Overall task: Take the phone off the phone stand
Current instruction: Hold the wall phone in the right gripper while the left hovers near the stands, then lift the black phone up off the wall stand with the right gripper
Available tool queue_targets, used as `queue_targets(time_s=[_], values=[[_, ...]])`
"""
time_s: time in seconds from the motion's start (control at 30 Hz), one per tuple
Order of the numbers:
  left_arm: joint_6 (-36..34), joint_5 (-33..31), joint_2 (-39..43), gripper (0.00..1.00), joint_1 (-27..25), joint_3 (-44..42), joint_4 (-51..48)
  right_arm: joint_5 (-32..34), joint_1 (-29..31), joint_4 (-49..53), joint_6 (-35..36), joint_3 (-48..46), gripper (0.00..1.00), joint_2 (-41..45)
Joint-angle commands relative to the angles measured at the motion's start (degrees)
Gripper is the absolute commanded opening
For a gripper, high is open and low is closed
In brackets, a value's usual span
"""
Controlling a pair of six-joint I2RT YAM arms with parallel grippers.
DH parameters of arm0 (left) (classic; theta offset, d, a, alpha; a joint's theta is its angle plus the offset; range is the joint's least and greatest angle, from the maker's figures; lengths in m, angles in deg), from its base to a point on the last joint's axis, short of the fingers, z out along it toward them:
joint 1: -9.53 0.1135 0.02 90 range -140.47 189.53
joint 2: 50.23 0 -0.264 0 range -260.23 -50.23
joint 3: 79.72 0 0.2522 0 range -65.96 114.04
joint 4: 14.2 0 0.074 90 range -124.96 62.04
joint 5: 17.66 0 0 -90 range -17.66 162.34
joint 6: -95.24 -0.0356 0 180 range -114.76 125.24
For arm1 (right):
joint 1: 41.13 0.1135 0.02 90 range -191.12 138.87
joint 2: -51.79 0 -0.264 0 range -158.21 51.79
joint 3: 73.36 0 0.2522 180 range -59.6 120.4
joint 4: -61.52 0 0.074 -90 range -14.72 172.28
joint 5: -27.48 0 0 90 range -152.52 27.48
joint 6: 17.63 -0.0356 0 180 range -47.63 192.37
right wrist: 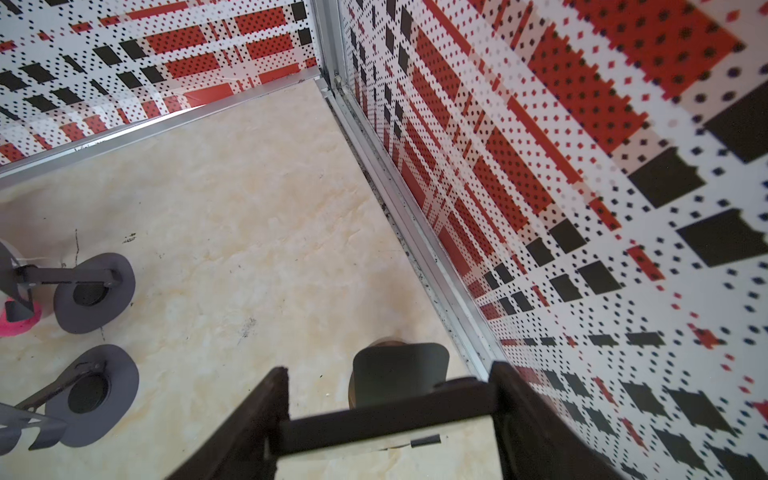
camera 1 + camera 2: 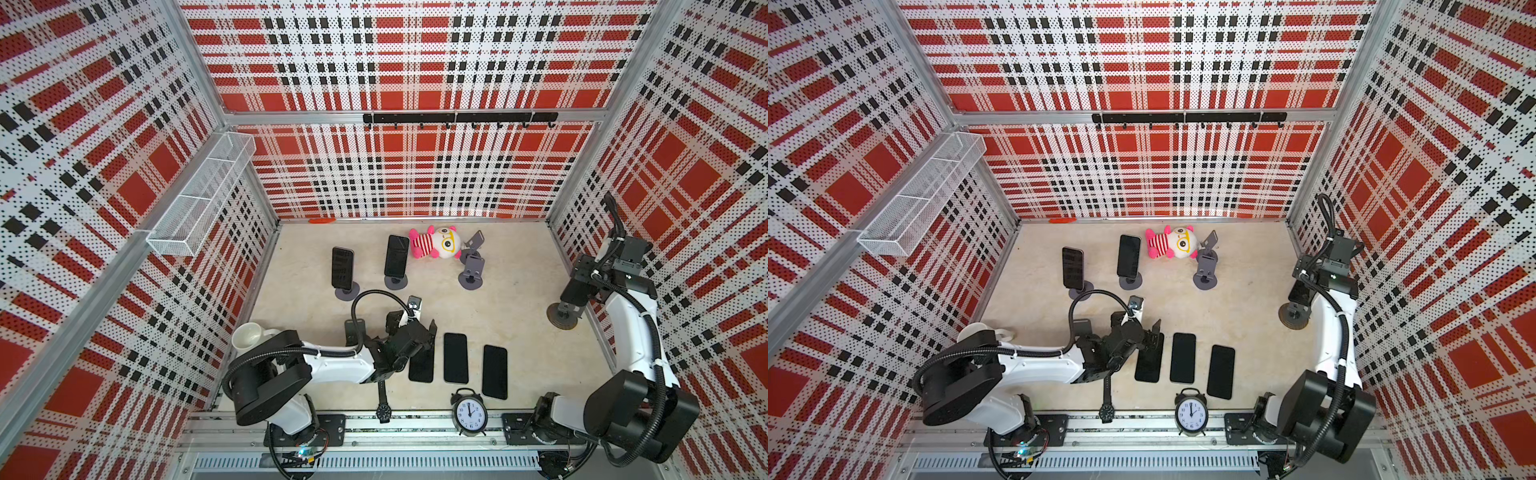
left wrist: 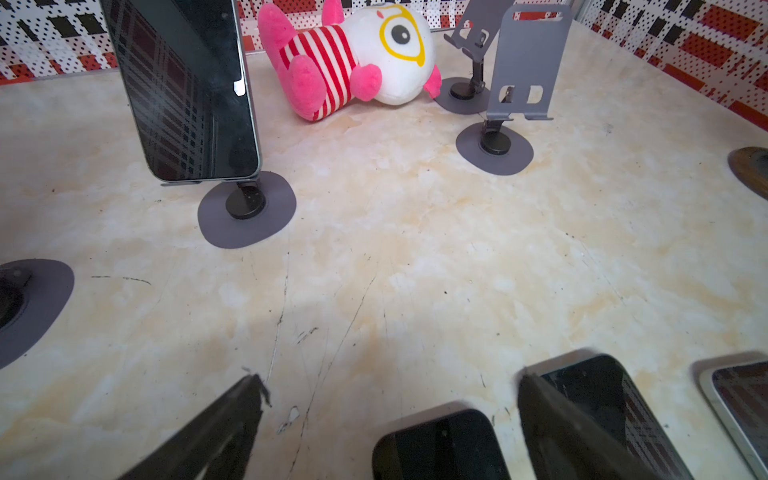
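— Six phones, I count. Where's the one coming off?
— The held phone (image 1: 386,419) is clamped by its sides in the jaws of the right gripper (image 1: 388,370). It's close above the brown stand (image 2: 563,318) by the right wall. Whether it rests on that stand or hangs clear, I cannot tell.
— And the left gripper (image 3: 388,376)?
— Jaws wide apart with nothing in them, low over the leftmost of three flat phones (image 2: 456,357). Those lie side by side at the front of the table (image 2: 519,291).
— The other two?
— Upright on grey stands at the back left: the left phone (image 2: 343,268), and the mid phone (image 2: 397,255) beside it, a little further back.
— Anything else?
— A plush (image 2: 436,243) lies just right of the mid phone, with two empty stands (image 2: 473,270) on its other side. A clock (image 2: 470,413) and a watch (image 2: 383,405) are at the front edge, and a mug (image 2: 249,336) shows by the left arm.
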Motion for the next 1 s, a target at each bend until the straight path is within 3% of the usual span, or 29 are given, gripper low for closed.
queue_targets(time_s=[0.0,0.97], values=[[-0.8,-0.3,-1.0,0.98,0.0,1.4,-0.2,1.2,0.3,-0.5,0.0,-0.2,0.6,2.0],[-0.6,-0.2,-1.8,0.98,-0.1,2.6,-1.6,1.5,0.3,0.1,-0.1,-4.8,0.57,5.6]])
